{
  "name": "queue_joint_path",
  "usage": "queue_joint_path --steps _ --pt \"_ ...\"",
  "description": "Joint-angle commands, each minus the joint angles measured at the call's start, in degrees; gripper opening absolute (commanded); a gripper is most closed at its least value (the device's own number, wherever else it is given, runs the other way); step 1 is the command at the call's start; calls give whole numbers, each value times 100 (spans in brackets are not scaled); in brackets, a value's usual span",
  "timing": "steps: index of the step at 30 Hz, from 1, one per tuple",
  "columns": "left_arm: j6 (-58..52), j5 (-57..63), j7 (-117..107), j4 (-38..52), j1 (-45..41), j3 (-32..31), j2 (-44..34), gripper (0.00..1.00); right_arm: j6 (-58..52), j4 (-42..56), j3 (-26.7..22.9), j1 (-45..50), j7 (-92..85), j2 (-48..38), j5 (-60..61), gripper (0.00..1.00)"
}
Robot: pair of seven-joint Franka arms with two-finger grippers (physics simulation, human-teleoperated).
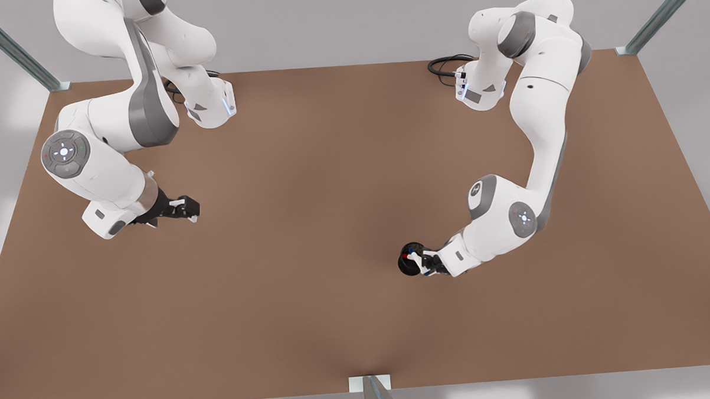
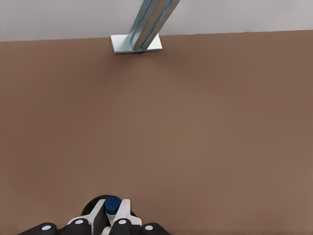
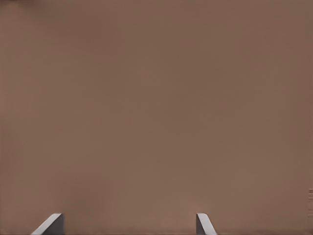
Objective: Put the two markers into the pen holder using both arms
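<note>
Well back from the table's (image 1: 330,165) front edge, right of its middle in the front view, the pen holder (image 1: 408,261) stands with the left gripper (image 1: 419,262) directly over it. Left fingers (image 2: 123,211) pinch the blue marker (image 2: 112,204), barrel pointing down into the cup, presumably so it drops straight in on release. A red marker (image 1: 405,255) tip shows inside the rim, so I judge one marker is already in. Blue one isn't released yet; opening the fingers looks like the last step. Right gripper (image 1: 181,209) waits well apart, toward the table's edge on the front view's left, over bare surface; its fingers (image 3: 49,226) are spread, holding nothing. Metal frame post (image 2: 146,24) stands at the front edge.
</note>
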Motion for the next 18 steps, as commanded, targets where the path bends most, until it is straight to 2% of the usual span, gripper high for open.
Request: queue_joint_path --steps 1,14,15,17,18 --pt "56 -71 -188 -4 -1 -2 40 21 -80 1 1 -21 -271 -6 2 100" --pt "74 -71 -12 -136 17 15 137 22 -106 1 1 -21 -271 -6 2 100" --pt "74 -71 6 -136 25 15 137 31 -106 1 1 -21 -271 -6 2 100" --pt "74 -71 23 -136 25 15 137 77 -106 1 1 -21 -279 -6 2 100" --pt "74 -71 23 -136 25 15 137 89 -106 1 1 -30 -279 -6 2 100"
